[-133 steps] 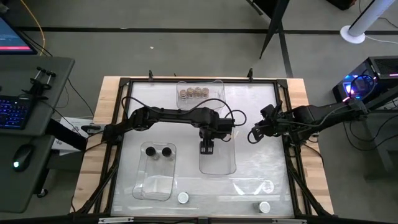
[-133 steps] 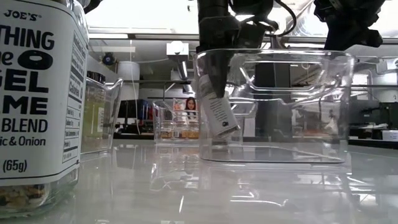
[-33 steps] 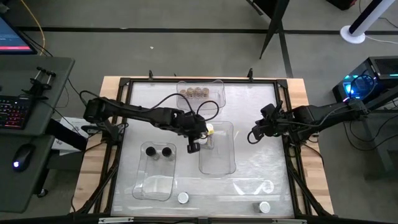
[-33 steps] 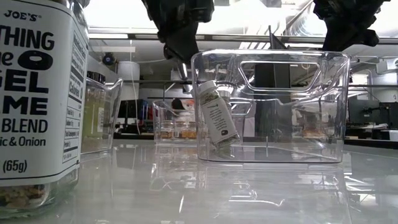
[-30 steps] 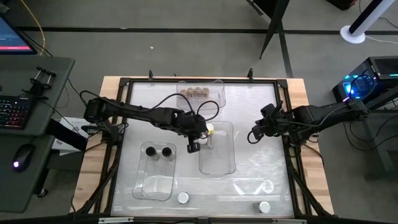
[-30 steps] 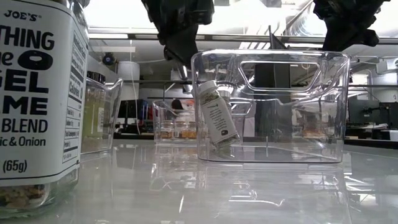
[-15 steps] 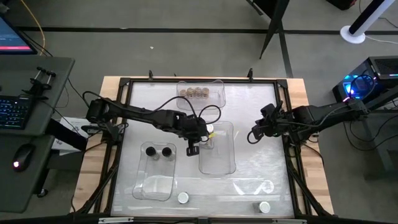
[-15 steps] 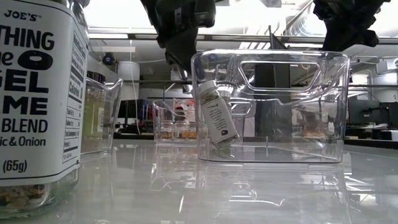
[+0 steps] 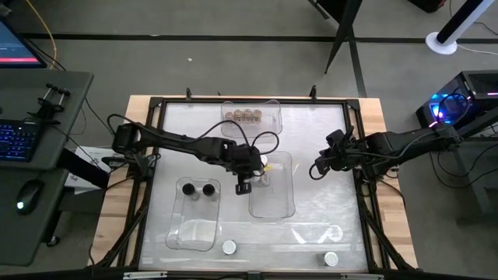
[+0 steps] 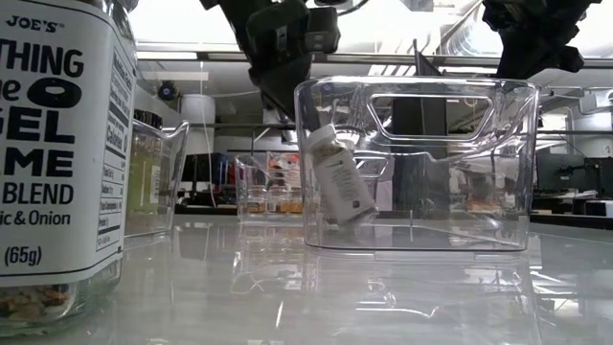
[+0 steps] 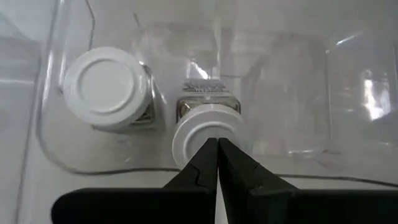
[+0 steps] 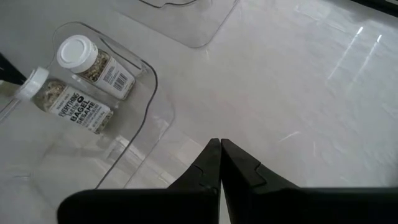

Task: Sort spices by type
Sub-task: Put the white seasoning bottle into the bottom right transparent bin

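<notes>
Two white-lidded spice jars are in the centre clear bin (image 9: 274,204), at its far left corner. One stands upright (image 11: 106,87). The other (image 10: 340,182) leans with its lid (image 11: 205,127) up against the bin's left wall and its bottom on the bin floor. My left gripper (image 9: 243,187) is shut, at the bin's left wall, with its tips (image 11: 217,144) in front of that lid. My right gripper (image 9: 314,169) is shut and waits above the table, right of the bin. Two more white-lidded jars (image 9: 229,247) (image 9: 331,259) stand near the front edge. My left gripper's shut fingertips come from above and stand right at the leaning jar's white lid (image 11: 198,142). I cannot tell whether they touch the lid or the bin wall.
A far clear bin (image 9: 268,105) holds several tan-lidded jars (image 9: 243,115). A left bin (image 9: 194,225) holds two black-lidded jars (image 9: 198,189). In the low view a large-looking jar (image 10: 57,163) fills the left foreground. The right half of the table has free room.
My left gripper has edged toward the table's right, closer to the centre bin, and has shut. The leaning jar in that bin has tipped lower, its bottom sliding toward the right while its lid stays by the left wall.
</notes>
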`<state>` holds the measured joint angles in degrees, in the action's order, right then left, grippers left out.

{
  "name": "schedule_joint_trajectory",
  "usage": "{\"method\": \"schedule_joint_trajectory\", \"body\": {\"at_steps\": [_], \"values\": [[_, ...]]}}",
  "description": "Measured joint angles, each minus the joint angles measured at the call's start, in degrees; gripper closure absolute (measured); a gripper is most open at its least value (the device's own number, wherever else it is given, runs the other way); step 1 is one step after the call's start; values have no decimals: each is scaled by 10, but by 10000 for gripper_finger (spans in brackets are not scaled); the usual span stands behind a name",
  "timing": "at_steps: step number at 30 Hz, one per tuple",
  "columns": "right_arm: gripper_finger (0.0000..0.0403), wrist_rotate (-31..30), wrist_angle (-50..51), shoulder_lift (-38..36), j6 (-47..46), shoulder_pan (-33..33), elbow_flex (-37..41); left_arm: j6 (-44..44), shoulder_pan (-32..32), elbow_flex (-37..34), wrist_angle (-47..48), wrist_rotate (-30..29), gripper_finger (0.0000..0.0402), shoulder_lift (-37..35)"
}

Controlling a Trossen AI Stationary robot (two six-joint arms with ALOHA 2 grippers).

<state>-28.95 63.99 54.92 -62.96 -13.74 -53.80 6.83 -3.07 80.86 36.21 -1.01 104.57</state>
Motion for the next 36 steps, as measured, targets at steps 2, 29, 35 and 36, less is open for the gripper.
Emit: {"method": "schedule_joint_trajectory", "body": {"at_steps": [2, 29, 35, 36], "values": [[402, 0, 0, 0, 0, 0, 0, 0, -2, 1, -1, 6, 401, 6], [323, 240, -407, 200, 302, 42, -37, 36, 25, -70, -11, -43, 401, -189], [187, 310, -244, 320, 440, 56, -142, 123, 32, -175, -49, -56, 401, -279], [168, 309, -226, 343, 462, 56, -153, 135, 31, -189, -54, -60, 401, -289]]}}
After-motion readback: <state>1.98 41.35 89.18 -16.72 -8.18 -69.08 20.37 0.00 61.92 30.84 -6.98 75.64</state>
